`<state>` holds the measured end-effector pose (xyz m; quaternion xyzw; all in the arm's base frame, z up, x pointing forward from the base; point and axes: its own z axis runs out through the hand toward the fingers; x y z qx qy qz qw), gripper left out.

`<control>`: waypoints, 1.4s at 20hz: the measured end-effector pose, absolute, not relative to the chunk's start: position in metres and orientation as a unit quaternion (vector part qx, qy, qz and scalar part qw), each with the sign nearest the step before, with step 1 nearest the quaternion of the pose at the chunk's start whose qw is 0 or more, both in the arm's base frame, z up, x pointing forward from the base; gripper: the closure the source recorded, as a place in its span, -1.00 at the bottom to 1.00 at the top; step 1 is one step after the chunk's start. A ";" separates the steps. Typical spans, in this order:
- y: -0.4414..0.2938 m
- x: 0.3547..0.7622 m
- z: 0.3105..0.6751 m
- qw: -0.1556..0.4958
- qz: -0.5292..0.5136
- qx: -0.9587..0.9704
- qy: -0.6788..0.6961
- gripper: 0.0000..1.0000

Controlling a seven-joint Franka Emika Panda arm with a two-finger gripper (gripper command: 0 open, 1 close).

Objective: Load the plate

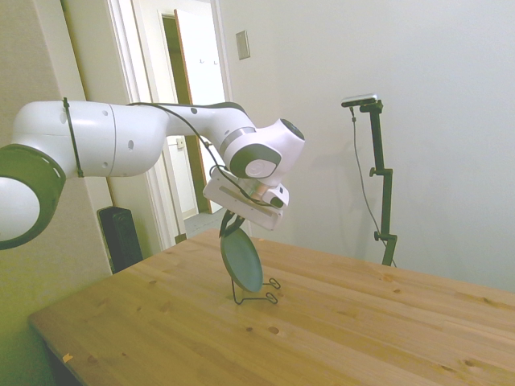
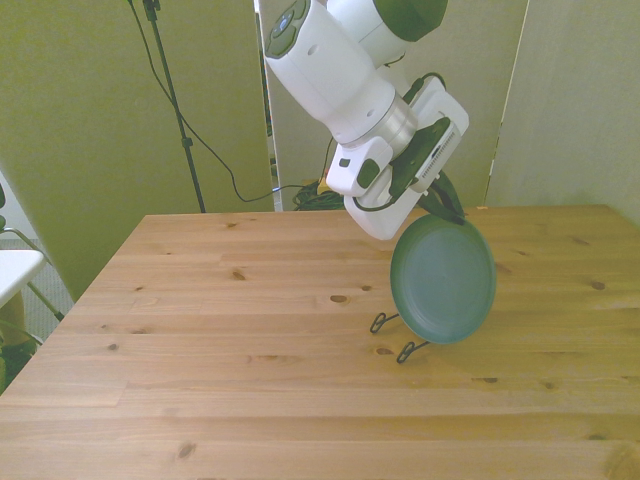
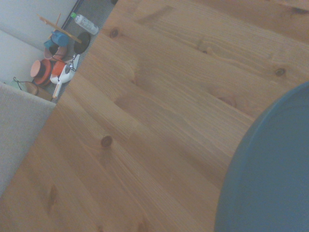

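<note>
The teal plate [image 1: 243, 261] [image 2: 445, 280] stands almost upright, tilted, with its lower edge in the thin black wire stand [image 1: 271, 298] [image 2: 404, 352] near the middle of the table. My gripper [image 1: 231, 222] [image 2: 447, 208] comes down from above and is shut on the plate's top rim. In the wrist view the plate [image 3: 270, 179] fills one corner, blurred, over bare wood.
The wooden table [image 1: 362, 322] [image 2: 220, 330] spreads wide on all sides of the stand. Past the table's edge in the wrist view, orange and blue cups [image 3: 50, 67] and a bottle [image 3: 86, 22] lie on the floor.
</note>
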<state>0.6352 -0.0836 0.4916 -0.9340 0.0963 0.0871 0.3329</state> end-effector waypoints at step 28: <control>-0.067 0.621 0.562 0.252 0.012 -0.961 0.110 -1.00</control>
